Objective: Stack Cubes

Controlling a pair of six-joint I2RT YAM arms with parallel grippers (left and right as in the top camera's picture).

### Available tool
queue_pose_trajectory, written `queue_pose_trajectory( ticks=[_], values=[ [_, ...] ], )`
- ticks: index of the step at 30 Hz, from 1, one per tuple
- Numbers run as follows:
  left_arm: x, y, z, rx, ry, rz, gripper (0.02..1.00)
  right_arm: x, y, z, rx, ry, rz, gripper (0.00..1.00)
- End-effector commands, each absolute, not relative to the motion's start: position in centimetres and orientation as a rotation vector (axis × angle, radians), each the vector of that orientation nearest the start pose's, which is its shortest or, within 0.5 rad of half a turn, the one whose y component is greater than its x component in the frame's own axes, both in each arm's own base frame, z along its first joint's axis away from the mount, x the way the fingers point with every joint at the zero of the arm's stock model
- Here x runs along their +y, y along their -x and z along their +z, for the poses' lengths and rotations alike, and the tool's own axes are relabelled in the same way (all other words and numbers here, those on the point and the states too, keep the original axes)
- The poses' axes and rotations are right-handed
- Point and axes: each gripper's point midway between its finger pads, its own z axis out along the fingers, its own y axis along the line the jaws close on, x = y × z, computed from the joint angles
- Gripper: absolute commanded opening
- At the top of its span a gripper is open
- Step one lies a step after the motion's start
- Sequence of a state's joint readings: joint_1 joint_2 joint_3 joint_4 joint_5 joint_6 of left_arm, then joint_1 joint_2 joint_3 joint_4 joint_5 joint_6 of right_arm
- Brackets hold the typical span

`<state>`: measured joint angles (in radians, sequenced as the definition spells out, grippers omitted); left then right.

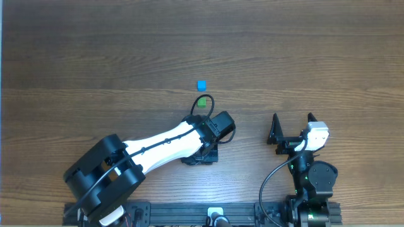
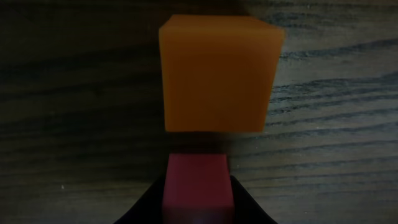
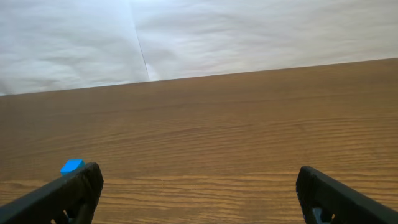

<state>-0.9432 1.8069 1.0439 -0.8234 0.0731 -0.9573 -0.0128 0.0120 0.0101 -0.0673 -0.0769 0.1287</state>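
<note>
The left gripper point(image 2: 198, 198) sits low over the table point(image 1: 95, 50), its fingers drawn in narrowly on a red cube point(image 2: 198, 186), which fills the gap between them. Just beyond it in the left wrist view stands an orange cube point(image 2: 214, 73). It is matte, with flat faces and softly rounded edges, and it sits square to the wood grain. Red and orange do not touch, though shadow fills the strip between them. My reading is that the red cube is in hand for stacking, probably onto the orange one. To do that well, the arm should raise the red cube until its underside clears the orange top and centre it over that face with the edges parallel. It should then lower until the cube bears and only then open — a sideways nudge would likely slide the orange cube along the smooth wood. Farther up the top view, a green cube point(image 1: 202, 102) lies just past the left arm's wrist, with a blue cube point(image 1: 201, 85) near it but apart. At the right, the right gripper point(image 1: 292, 123) is spread wide, holding nothing — well apart from all the cubes.
</note>
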Motion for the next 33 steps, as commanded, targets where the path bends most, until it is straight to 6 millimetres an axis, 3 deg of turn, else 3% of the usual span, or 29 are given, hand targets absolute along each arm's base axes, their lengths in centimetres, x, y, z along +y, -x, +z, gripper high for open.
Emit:
queue_pose_trajectory(
  ticks=[1,9,17,28,33],
  values=[
    [-25.0,-16.7,0.0,3.2,0.007,-0.041,0.229,1.2,-24.6,15.6,1.649,-0.053,0.164,0.991],
    [-25.4,-16.4,0.4,3.216,0.008,-0.089,0.2,1.2,-24.6,15.6,1.649,-0.053,0.164,0.993],
    [-26.2,-17.5,3.3,3.162,0.006,-0.136,0.152,1.2,-24.6,15.6,1.649,-0.053,0.164,0.993],
    [-27.6,-22.5,10.3,3.022,0.033,-0.158,0.156,1.2,-24.6,15.6,1.649,-0.053,0.164,0.991],
    [-27.0,-24.7,11.3,2.996,0.066,-0.191,0.156,1.2,-24.6,15.6,1.649,-0.053,0.164,0.993]
  ],
)
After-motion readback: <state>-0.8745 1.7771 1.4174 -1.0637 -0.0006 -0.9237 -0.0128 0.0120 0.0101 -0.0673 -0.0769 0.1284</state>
